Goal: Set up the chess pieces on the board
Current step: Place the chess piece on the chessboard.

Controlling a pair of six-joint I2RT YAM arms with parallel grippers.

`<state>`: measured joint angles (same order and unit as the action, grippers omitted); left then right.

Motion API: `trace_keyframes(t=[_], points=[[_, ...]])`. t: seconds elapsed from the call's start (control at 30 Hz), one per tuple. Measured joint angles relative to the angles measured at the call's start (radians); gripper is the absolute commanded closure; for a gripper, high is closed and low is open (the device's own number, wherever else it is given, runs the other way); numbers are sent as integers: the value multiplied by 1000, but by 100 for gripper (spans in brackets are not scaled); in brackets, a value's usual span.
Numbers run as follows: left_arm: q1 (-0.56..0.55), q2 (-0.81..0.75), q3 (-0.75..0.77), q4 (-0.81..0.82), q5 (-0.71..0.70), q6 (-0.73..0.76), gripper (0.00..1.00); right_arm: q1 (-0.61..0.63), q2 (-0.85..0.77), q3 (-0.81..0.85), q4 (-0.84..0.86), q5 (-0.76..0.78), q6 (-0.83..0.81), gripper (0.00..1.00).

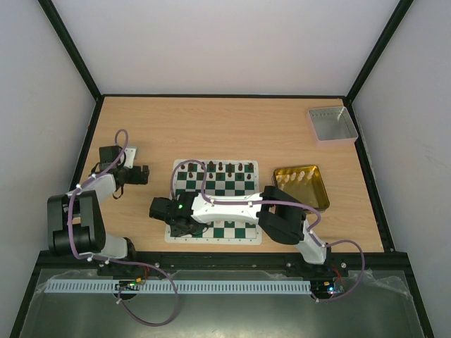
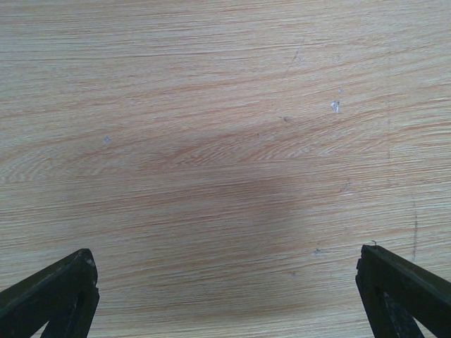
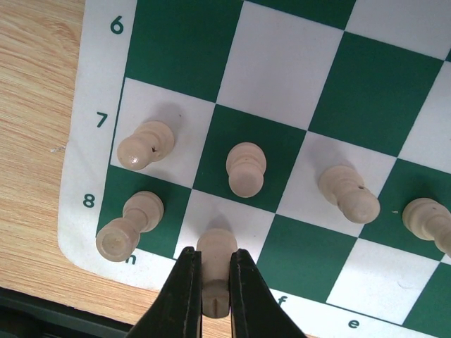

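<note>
The green and white board (image 1: 215,201) lies mid-table. Dark pieces (image 1: 220,167) stand along its far rows. My right gripper (image 1: 173,211) reaches over the board's near left corner and is shut on a cream piece (image 3: 215,271), which stands on the white square of row 8 beside the corner. Other cream pieces stand close by: one on the corner square (image 3: 127,227) and several along row 7 (image 3: 246,167). My left gripper (image 1: 143,174) is open and empty over bare wood left of the board; its fingertips (image 2: 67,292) show at the view's lower corners.
A gold tin (image 1: 301,186) holding several cream pieces sits right of the board. A grey square tray (image 1: 332,125) stands at the far right. The table's near edge lies just below the board's border (image 3: 70,232).
</note>
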<state>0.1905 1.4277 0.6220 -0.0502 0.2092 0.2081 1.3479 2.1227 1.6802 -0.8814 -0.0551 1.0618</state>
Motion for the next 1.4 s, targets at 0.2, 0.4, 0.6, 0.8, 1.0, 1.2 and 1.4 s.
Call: trace_keyframes(t=[0.2,0.4,0.6,0.8,1.0,1.2,1.4], points=[[0,0,0,0,0,0,1,0,0,0,0,-1,0,94],[0,0,0,0,0,0,1,0,0,0,0,-7,-3,87],[0,0,0,0,0,0,1,0,0,0,0,-12,-4,85],[0,0,0,0,0,0,1,0,7,0,0,-14,-5,82],[0,0,0,0,0,0,1,0,8,0,0,-11,-6,81],[0,0,0,0,0,0,1,0,6,0,-1,7,-4,79],[0,0,0,0,0,0,1,0,-27,0,-10,21,2,68]])
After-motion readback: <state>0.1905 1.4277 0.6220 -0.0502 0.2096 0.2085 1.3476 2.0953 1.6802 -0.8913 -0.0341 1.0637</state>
